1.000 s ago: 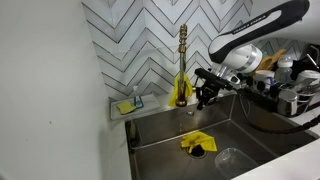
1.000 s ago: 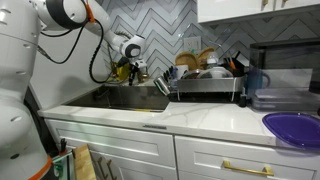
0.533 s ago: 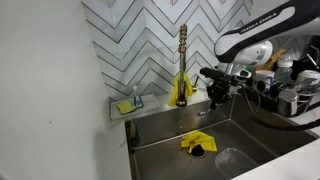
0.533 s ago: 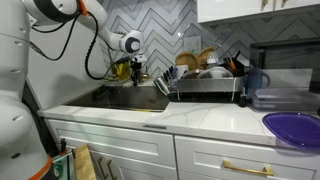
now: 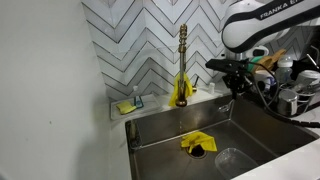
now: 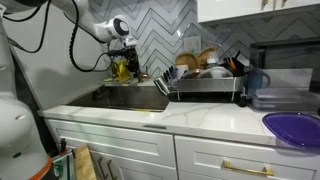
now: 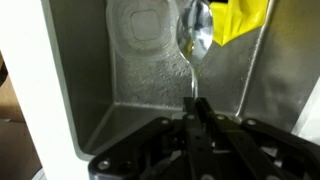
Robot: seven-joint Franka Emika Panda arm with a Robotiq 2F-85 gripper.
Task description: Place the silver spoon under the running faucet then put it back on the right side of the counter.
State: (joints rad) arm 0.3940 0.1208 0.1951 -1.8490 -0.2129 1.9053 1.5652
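My gripper is shut on the handle of the silver spoon, which points away from the jaws, over the steel sink basin. In an exterior view the gripper hangs above the right part of the sink, well to the right of the brass-gold faucet. In an exterior view it is above the far end of the sink. The white counter rims the basin. I cannot see running water.
A yellow cloth lies on the sink floor near a clear lid; both show in the wrist view. A sponge tray sits on the back ledge. A dish rack and a purple plate stand on the counter.
My gripper with the spoon has moved away from the faucet, rightward and slightly up in one exterior view. The arm has lifted. The cloth and lid have not moved.
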